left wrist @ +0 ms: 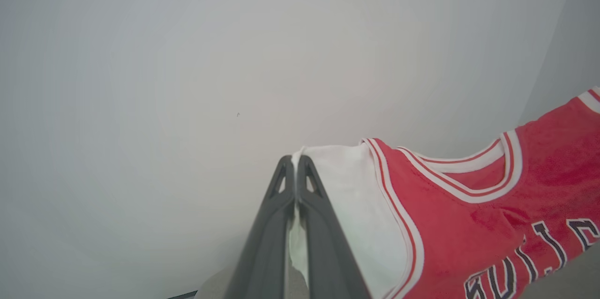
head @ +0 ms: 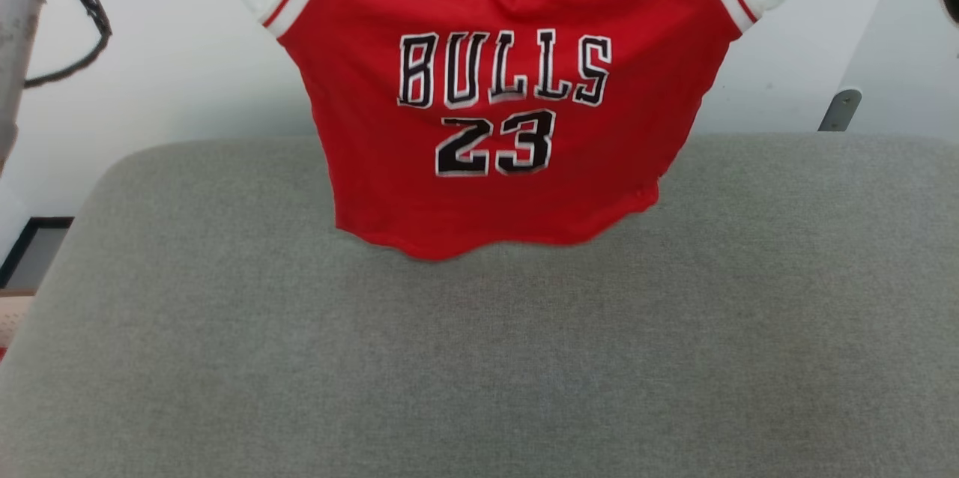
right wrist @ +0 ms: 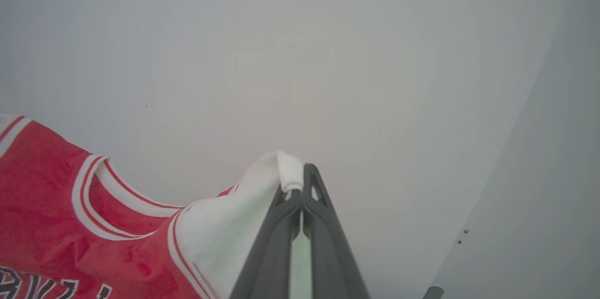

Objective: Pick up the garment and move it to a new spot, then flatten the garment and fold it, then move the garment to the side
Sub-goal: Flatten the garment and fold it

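Note:
The garment [head: 509, 126], a red jersey with white sleeves and black "BULLS 23" lettering, hangs spread out in the air above the far edge of the grey table [head: 479, 358]. Its wavy hem hovers at the table's back edge. In the left wrist view my left gripper [left wrist: 295, 160] is shut on the garment [left wrist: 468, 224] at the edge of one white sleeve. In the right wrist view my right gripper [right wrist: 300, 172] is shut on the garment [right wrist: 70, 224] at the other white sleeve. The jersey stretches between the two grips.
A pale wall stands behind the table. A black cable [head: 82, 28] loops at the upper left beside a pale forearm. A grey metal bracket [head: 840, 109] shows on the wall at the right. A dark frame [head: 34, 246] lies low at the left.

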Controlling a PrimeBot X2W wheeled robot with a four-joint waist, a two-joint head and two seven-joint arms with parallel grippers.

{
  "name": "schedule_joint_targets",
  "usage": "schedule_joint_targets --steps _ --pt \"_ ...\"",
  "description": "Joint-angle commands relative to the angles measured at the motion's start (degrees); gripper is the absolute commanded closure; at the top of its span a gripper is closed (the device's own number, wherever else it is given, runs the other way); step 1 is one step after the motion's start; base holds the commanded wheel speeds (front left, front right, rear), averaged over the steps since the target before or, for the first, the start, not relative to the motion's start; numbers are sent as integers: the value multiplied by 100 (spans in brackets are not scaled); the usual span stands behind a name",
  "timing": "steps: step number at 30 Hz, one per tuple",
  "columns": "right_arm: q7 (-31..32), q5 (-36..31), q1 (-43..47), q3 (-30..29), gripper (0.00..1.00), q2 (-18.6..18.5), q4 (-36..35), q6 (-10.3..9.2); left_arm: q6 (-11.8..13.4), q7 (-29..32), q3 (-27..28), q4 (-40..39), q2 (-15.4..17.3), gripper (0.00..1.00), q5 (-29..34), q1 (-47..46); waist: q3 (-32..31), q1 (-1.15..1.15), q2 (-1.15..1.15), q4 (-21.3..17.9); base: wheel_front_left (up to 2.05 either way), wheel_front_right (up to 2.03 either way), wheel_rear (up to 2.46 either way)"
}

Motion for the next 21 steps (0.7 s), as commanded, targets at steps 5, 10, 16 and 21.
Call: schedule_joint_targets --steps 5,10,16,21 --pt "-49 162 -212 158 100 -158 111 -6 -10 -11 -91 29 -18 100 -82 -226 166 0 0 40 0 0 0" --pt "-120 239 -522 187 100 -250 141 -6 -11 -71 -140 8 -5 100 -123 -505 700 0 0 67 0 0 0" --pt "-448 -3 -1071 148 100 -329 250 -6 -11 -397 -177 19 -58 100 -46 -962 1670 0 0 144 0 0 0" --pt "-1081 -444 -1559 126 100 -316 549 -6 -4 -1012 -265 249 -292 100 187 -1267 2410 0 0 293 0 0 0"
